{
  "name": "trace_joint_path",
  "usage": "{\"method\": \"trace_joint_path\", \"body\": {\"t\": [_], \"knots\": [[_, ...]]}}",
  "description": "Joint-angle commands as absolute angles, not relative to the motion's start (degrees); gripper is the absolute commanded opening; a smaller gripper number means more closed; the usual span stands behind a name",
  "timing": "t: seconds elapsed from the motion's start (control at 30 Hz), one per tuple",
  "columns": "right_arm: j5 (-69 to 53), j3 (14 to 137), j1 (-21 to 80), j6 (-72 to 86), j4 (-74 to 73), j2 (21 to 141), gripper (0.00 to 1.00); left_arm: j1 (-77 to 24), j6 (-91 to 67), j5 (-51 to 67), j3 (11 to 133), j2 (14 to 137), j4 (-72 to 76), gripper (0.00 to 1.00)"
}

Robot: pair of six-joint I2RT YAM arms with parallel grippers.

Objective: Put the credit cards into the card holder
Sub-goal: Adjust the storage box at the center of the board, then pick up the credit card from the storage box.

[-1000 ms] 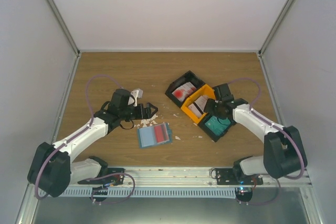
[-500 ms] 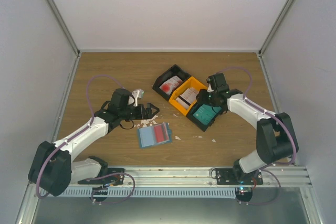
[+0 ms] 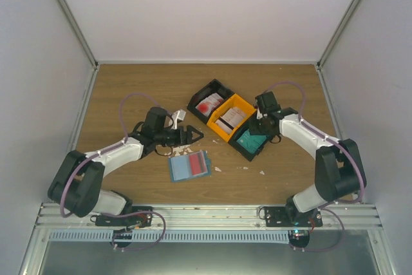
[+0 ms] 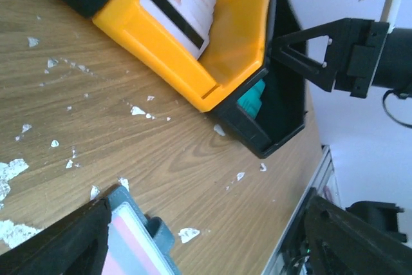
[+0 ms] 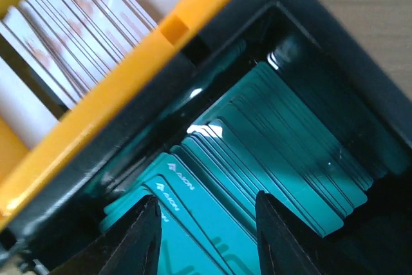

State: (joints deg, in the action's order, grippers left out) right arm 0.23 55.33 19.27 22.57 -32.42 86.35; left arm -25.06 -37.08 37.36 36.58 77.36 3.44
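Lying open and flat on the counter (image 3: pixel 129 88), the card holder (image 3: pixel 189 165) runs its long axis roughly left to right, slightly tilted. It is blue, with a red-and-pink card face showing on it. It sits just on the near side of the left claw (image 3: pixel 192 134), whose fingers are spread wide around nothing. Teal credit cards (image 5: pixel 277 172) lean stacked in a black tray (image 4: pixel 254 136) touching an orange tray (image 4: pixel 167 56) — the right claw (image 5: pixel 206 236) straddles them, fingers parted, no pinch visible.
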Motion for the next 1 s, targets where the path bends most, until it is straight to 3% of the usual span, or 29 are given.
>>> {"method": "trace_joint_path", "body": {"t": [0.0, 0.13, 0.4, 0.73, 0.97], "knots": [[1.6, 56.2, 19.1, 19.2, -36.3, 89.5, 0.43, -27.0, -40.4, 37.6, 39.3, 83.0, 8.1, 0.78], [0.2, 57.3, 19.3, 18.0, -35.8, 91.9, 0.47, -28.2, -40.6, 35.0, 43.3, 88.3, 7.0, 0.69], [-4.5, 57.6, 20.3, 17.0, -35.9, 94.3, 0.48, -28.7, -41.7, 35.2, 47.7, 97.2, 8.6, 0.65], [-7.7, 57.4, 21.8, 15.5, -36.2, 95.5, 0.45, -30.6, -41.1, 36.8, 53.7, 106.0, 9.3, 0.56], [-8.7, 57.7, 22.5, 15.1, -36.7, 95.7, 0.37, -32.1, -41.2, 37.6, 55.4, 109.4, 9.8, 0.46]]}}
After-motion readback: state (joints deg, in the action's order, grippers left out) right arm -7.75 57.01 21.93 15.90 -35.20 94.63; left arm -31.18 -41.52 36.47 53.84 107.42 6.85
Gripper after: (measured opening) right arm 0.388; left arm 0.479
